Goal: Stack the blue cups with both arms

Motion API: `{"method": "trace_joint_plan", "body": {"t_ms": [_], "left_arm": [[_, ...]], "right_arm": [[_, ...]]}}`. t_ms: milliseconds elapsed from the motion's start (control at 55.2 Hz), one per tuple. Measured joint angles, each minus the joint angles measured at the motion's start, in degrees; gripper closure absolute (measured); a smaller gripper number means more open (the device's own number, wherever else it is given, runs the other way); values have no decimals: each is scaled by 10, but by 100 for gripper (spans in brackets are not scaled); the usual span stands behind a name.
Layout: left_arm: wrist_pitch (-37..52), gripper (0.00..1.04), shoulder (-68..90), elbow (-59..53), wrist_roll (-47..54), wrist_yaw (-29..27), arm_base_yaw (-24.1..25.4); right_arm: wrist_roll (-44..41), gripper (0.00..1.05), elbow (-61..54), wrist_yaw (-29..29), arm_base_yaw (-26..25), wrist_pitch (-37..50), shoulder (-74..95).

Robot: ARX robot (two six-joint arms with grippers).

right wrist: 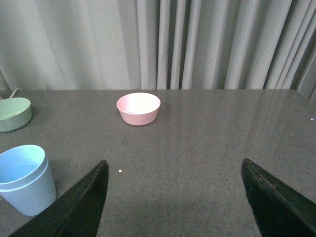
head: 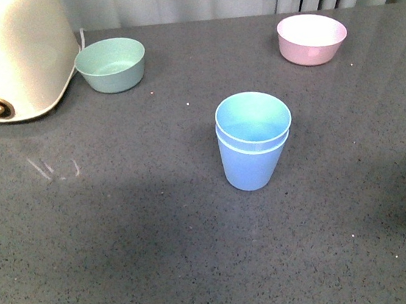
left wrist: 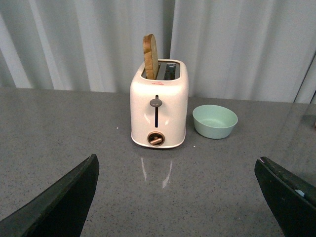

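The two light blue cups [head: 254, 142] stand nested one inside the other, upright, in the middle of the grey table. They also show in the right wrist view [right wrist: 24, 178], off to one side of the gripper. My right gripper [right wrist: 175, 170] is open and empty above bare table, apart from the cups. My left gripper [left wrist: 177, 168] is open and empty, facing the toaster; the cups are out of its view. Neither arm shows in the front view.
A cream toaster [head: 9, 53] with a slice of bread [left wrist: 151, 57] stands at the back left. A mint green bowl [head: 111, 65] sits beside it. A pink bowl [head: 312, 38] sits at the back right. Grey curtains hang behind the table.
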Motion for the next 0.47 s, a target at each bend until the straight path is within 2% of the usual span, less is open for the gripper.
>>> {"method": "trace_joint_plan", "body": {"t_ms": [109,471], "left_arm": [[0,9,0,0,0,0,0],[0,9,0,0,0,0,0]], "right_arm": [[1,7,0,0,0,0,0],[1,9,0,0,0,0,0]]}}
